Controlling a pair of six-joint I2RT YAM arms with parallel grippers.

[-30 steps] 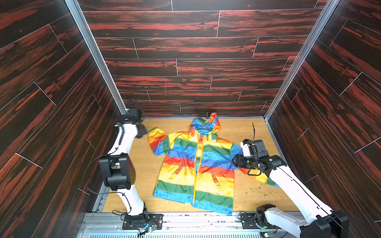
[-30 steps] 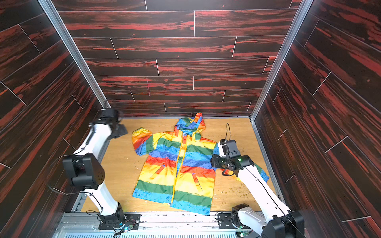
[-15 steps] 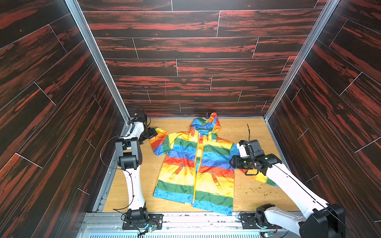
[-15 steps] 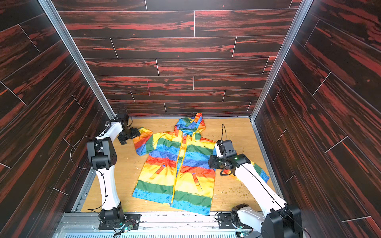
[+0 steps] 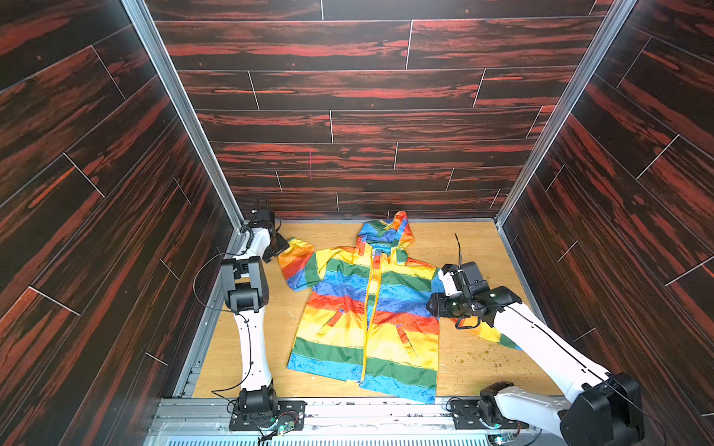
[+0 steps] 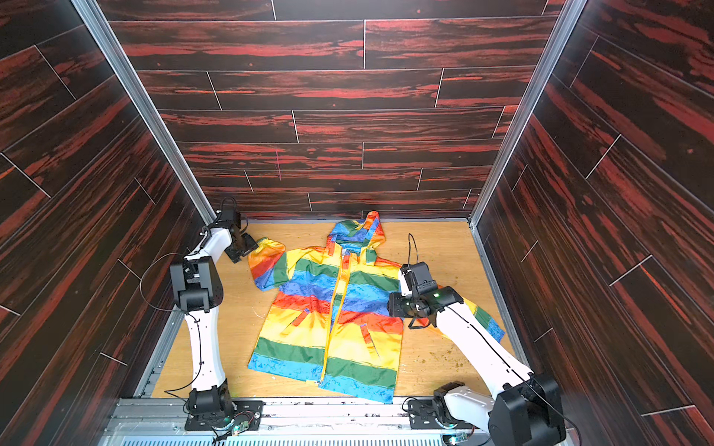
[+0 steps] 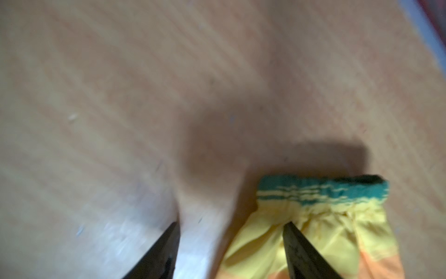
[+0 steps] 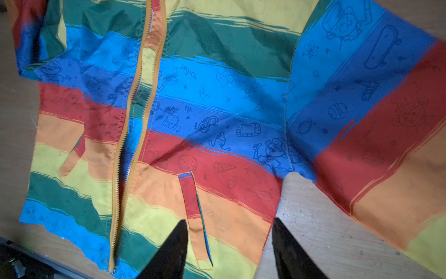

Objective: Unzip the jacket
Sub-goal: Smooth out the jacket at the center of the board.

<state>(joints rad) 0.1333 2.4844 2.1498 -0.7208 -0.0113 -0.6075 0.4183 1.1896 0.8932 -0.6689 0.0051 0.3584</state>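
The jacket lay flat, front up, mid-table, with its hood at 12 o'clock and its hem at 6. In the right wrist view its yellow zipper seemed parted along most of its length; the top views were too coarse to confirm this. The left gripper sat at the jacket's 10 o'clock with its fingers spread. One finger was over the yellow sleeve just short of the green cuff, the other over bare wood. The right gripper hung at the jacket's 3 o'clock edge, fingers apart and gripping nothing, beside the slanted pocket.
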